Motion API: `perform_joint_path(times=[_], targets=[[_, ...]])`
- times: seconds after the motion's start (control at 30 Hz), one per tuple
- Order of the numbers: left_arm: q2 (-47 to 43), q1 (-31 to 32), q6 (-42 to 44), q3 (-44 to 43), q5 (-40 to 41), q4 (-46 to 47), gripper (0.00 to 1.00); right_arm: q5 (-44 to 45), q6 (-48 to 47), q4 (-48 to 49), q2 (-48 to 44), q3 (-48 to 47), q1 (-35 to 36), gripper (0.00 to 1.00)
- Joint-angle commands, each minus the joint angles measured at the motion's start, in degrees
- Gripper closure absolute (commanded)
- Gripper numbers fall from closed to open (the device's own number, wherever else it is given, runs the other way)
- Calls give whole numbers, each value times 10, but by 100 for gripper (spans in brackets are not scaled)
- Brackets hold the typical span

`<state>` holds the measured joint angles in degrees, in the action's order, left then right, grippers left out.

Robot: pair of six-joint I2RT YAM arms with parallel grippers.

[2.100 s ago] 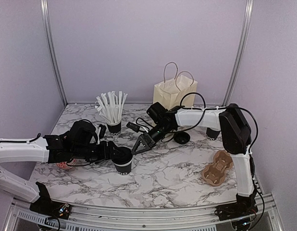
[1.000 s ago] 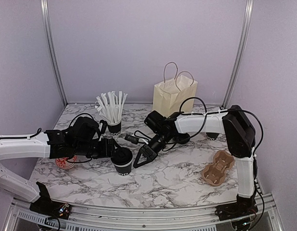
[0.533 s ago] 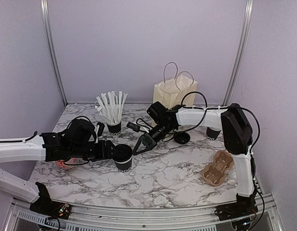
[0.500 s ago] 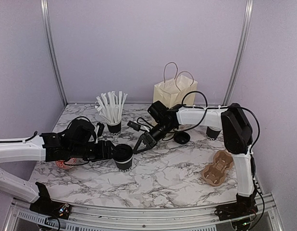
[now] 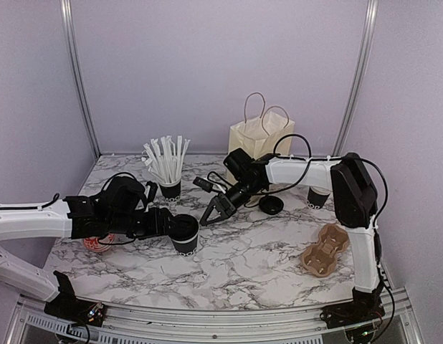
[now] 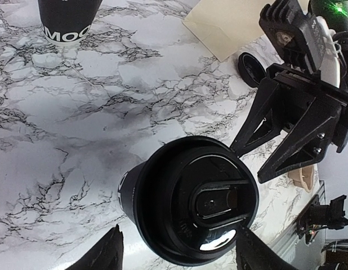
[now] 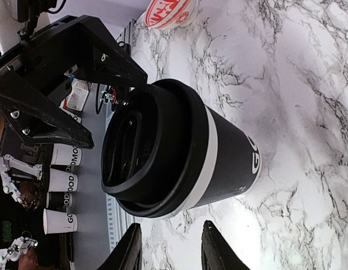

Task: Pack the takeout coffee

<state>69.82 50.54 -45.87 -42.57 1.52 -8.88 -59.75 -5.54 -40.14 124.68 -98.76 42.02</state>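
Looking down from the top camera, we find the takeout coffee (image 5: 184, 234) upright on the marble table (image 5: 250, 265), left of the middle and toward the near side, its black lid on. Our left gripper (image 5: 168, 223) reaches in from the left at rim height, and the right gripper (image 5: 213, 213) hangs just beyond the cup's far right side with its fingers spread. Farther back stand the straw cup (image 5: 170, 188) and the paper bag (image 5: 261, 136). A loose black lid (image 5: 270, 205) lies to the right of the right gripper, and a cardboard cup carrier (image 5: 323, 249) lies near the right edge.

From the left wrist, we see the coffee (image 6: 191, 208) between our two fingers (image 6: 109, 250), which stand apart on either side. Whether they touch its wall is hard to say, since only the tips show at the picture's edge. The right gripper (image 6: 250, 163) is open just behind the cup.

From the right wrist, the coffee (image 7: 179, 152) fills the middle, white band and lettering showing. Our own fingertips (image 7: 132, 247) are apart and short of it. The left gripper's fingers (image 7: 78, 45) flank the cup's other side.
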Motion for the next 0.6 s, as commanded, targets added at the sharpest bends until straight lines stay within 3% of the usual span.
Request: perform_joint_path(times=[0.0,0.57], targets=[[30,-2,3,-22,-4,12,32,-10,10,-3,14,-29,3,64],[48,-2,-13,5,-13,23,35,-69,32,0,42,-46,18,67]])
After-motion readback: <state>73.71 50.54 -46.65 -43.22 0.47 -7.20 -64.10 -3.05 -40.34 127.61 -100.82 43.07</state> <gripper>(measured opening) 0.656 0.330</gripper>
